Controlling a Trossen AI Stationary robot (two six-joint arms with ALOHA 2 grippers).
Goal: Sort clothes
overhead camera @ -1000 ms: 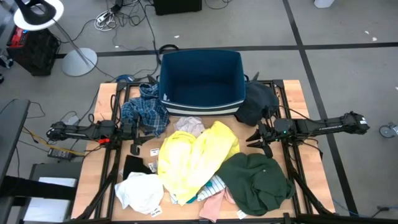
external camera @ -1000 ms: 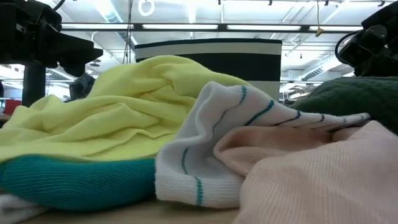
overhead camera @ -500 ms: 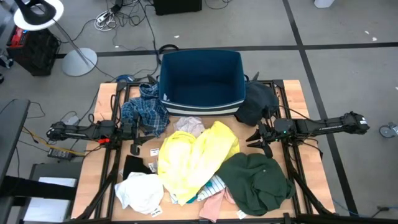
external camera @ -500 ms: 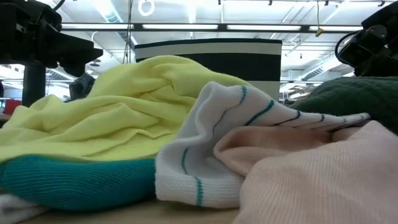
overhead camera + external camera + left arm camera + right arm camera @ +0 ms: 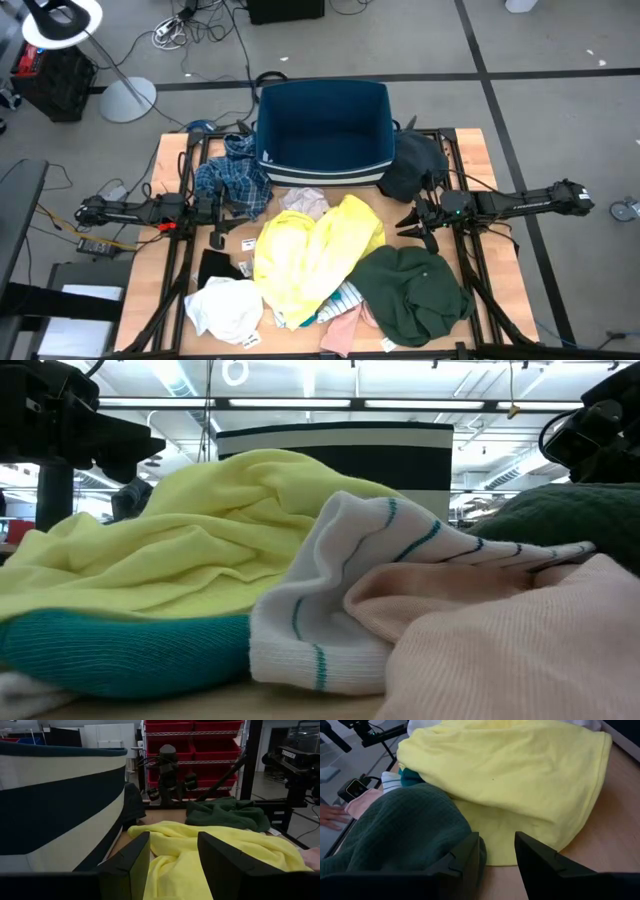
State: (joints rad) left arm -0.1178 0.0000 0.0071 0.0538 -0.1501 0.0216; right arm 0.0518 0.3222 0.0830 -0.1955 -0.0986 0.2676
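Observation:
The clothes lie heaped on the wooden table. A bright yellow garment is in the middle and a dark green one at the near right. A white one is at the near left, with a pink and a striped one between them. A blue plaid piece and a black piece rest against the blue bin. My left gripper stands open at the left, level, facing the yellow garment. My right gripper stands open at the right, tilted down over the yellow garment's edge, beside the green one.
The bin stands open-topped at the table's far middle. A small black item and a pale garment lie near the yellow one. Bare wood shows at the far left and right corners. What looks like a person's hand shows beyond the pink garment.

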